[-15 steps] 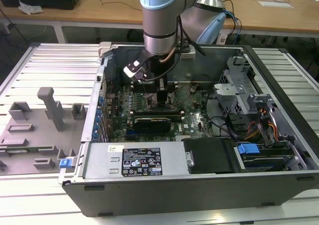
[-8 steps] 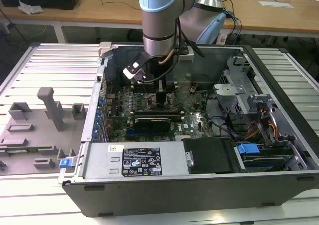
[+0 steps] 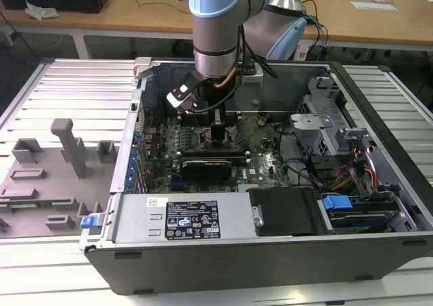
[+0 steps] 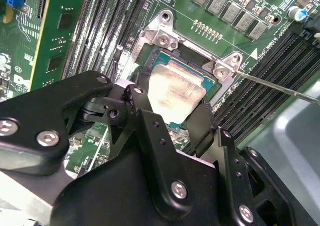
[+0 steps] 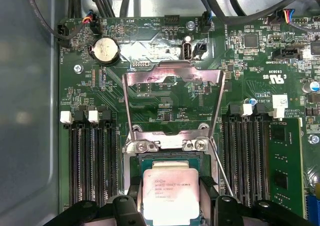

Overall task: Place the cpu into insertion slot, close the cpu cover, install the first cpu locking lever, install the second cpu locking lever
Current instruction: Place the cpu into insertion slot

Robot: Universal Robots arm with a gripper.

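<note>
Cpu (image 5: pixel 171 191) gripped by tool (image 5: pixel 171 206), abv insertion slot (image 5: pixel 172 159)

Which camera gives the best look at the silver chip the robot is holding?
The first wrist view: the chip faces it squarely, held by the gripper over the socket. The second wrist view shows it slanted, with glare. In the exterior view the arm stands over that spot.

Raised cpu cover (image 5: pixel 172 75) and memory slots (image 5: pixel 92 156) hem the open insertion slot (image 5: pixel 170 157).
</note>
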